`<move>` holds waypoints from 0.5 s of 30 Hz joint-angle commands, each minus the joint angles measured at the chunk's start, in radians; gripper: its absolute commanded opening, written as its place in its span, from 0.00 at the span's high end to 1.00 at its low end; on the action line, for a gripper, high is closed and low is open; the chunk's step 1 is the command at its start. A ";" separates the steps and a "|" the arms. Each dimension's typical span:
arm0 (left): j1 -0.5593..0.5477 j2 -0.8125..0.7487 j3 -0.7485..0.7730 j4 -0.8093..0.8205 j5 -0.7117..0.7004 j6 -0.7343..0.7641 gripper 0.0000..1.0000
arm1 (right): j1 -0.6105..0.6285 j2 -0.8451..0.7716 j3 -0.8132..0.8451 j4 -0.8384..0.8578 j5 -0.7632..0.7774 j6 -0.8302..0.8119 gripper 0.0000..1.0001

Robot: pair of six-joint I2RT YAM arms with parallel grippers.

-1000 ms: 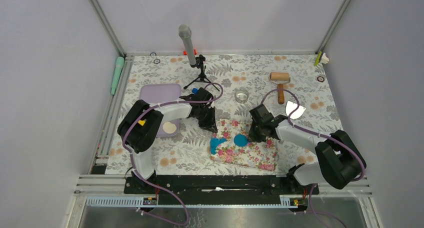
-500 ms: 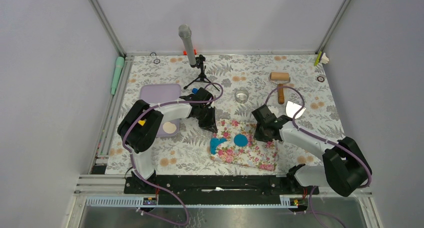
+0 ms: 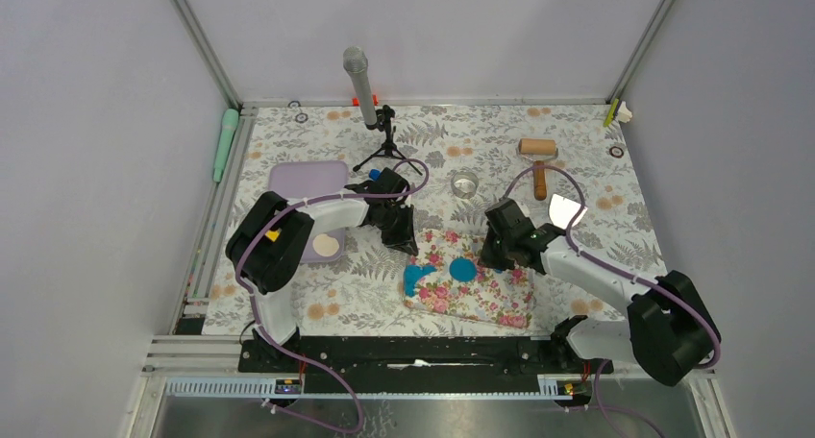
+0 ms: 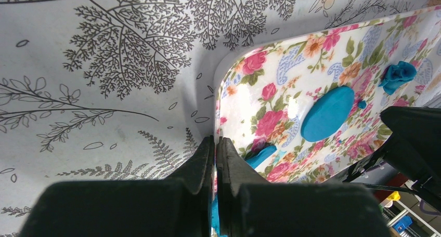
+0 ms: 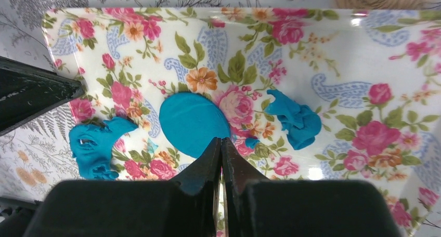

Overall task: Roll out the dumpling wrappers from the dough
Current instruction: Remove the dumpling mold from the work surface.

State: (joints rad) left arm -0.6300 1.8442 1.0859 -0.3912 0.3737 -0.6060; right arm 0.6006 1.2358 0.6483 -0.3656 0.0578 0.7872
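Right tool (image 5: pixel 221 141), fingers pressed together, nothing between them. Hangs low over the floral mat (image 5: pixel 338 65), tips just beside the near edge of one dumpling wrapper (image 5: pixel 192 122): a smooth, clean-edged blue disc lying flat near the mat's middle. Touching or just above, impossible to say. Right of the disc, a crumpled lump of dough (image 5: pixel 294 120); left of it, at the mat's left edge, a ragged scrap of dough (image 5: pixel 96 143) with holes in it. Left tool (image 4: pixel 214 139) closed on the mat's edge, tips down by the mat's far-left corner. Further out on the bench (image 3: pixel 596 131), at the far right, a wooden roller (image 3: pixel 538 152) lying well apart from both tools, and a clear round cup (image 3: pixel 464 182) just beyond the mat's far edge. Judged so far: one wrapper rolled and trimmed. Left to do, probably: gathering lump and scrap, fetching the roller, flattening more discs.
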 commanded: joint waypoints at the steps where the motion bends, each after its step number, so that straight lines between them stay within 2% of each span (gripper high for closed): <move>1: 0.009 0.048 -0.012 -0.055 -0.053 0.023 1.00 | 0.008 0.034 -0.015 0.040 -0.053 0.003 0.91; 15: 0.009 0.071 -0.010 -0.049 -0.039 0.020 1.00 | 0.007 0.114 -0.026 0.034 -0.052 -0.035 0.90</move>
State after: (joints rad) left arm -0.6266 1.8530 1.0927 -0.3977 0.3882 -0.6025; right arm 0.6022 1.3224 0.6174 -0.3279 0.0063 0.7761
